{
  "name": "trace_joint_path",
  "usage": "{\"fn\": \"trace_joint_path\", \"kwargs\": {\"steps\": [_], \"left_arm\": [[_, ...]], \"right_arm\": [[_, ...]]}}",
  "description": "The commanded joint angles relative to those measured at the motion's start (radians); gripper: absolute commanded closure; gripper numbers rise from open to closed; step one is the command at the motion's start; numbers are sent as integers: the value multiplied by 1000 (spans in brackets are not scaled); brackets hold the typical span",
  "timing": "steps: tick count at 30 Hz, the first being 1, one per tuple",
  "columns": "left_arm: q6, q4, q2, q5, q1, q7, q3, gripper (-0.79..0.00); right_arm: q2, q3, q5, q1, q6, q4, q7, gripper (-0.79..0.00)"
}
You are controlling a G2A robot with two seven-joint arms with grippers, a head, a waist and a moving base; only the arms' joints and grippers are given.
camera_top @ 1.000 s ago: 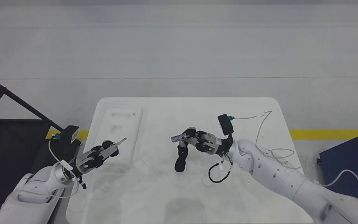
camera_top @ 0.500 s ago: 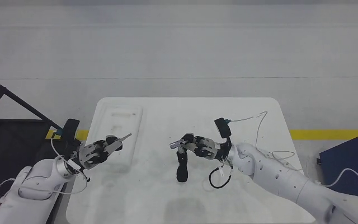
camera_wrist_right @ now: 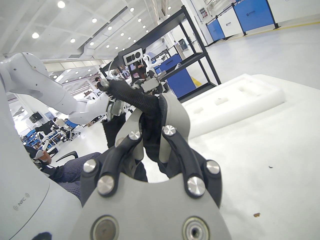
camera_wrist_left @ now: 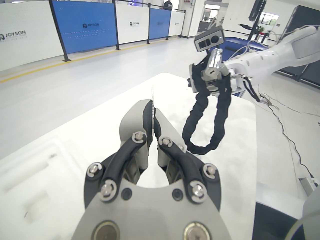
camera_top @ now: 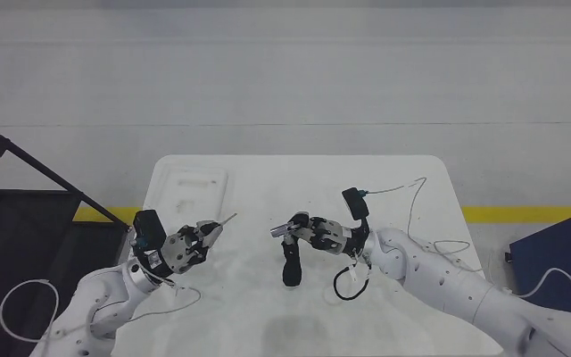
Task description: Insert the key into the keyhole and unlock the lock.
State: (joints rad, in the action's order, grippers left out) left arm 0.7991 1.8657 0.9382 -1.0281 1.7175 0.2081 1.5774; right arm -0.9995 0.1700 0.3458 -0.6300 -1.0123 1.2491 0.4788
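Left wrist view: L gripper pinches key by its edge, well apart from lock clamped in R gripper over table; thin grip, so key may twist & miss keyhole.

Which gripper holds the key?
The left gripper, shut on the thin metal key; the right gripper instead clamps the black cable lock.

Shiny metal lock, cloth-sheathed cable (matt black), thin metal key

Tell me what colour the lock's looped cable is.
Black; the cable hangs from the silver lock body, clearest in the left wrist view.
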Motion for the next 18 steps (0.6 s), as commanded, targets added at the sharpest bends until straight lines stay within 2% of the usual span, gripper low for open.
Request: {"fn": "trace_joint_path", "kwargs": {"steps": [1,4,7,13,18], "left_arm": [[27,2,3,-76,-5,63,-22,0],[110,-12,2,-183,-27,132,-54,0],[124,-21,1,-323,-46,201,-70,0],[80,-17,-1,-490,-61,333,-80,0],[56,-31,-2,-559,-58,420,-103,0]], "right_arm": [[0,0,0,0,0,0,0,0],[0,0,0,0,0,0,0,0],[-1,12,-9,-18,5,17,-22,0],[-8,50,-36,-57,0,43,-93,0],[-18,69,-81,-73,0,59,-133,0]]}}
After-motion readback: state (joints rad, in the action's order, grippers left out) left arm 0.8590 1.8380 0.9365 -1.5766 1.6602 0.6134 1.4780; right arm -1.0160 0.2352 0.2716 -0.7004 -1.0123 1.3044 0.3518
